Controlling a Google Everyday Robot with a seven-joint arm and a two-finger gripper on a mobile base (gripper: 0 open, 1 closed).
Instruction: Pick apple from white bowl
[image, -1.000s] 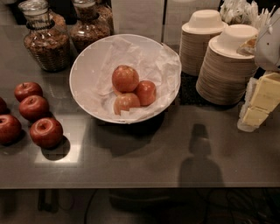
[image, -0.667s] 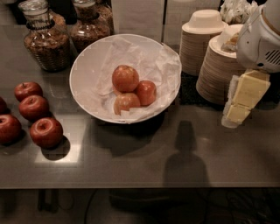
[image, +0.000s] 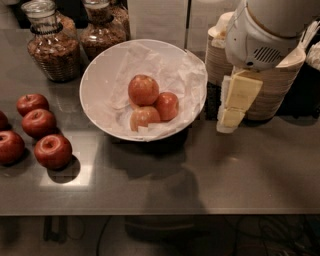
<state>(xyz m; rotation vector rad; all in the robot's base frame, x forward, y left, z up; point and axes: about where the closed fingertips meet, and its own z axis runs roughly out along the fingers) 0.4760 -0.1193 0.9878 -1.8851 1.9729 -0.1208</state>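
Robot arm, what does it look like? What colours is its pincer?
The arm is a fat, rounded white shell with a little slotted vent and a thin tan band near the top. Its pincer, hanging right of the white bowl, is pale creamy yellow and blocky, like stacked butter pieces. No cables show.

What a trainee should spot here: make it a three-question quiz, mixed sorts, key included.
1. True or false: the robot's yellowish pincer hangs beside the wide white paper-lined bowl, on the picture's right, not above it.
2. How many pale orange-red apples lie in that bowl? A two, B three, C five.
3. Fill in: the deep red apples lie on the dark table at the picture's ___.
Key: 1 true; 2 B; 3 left.
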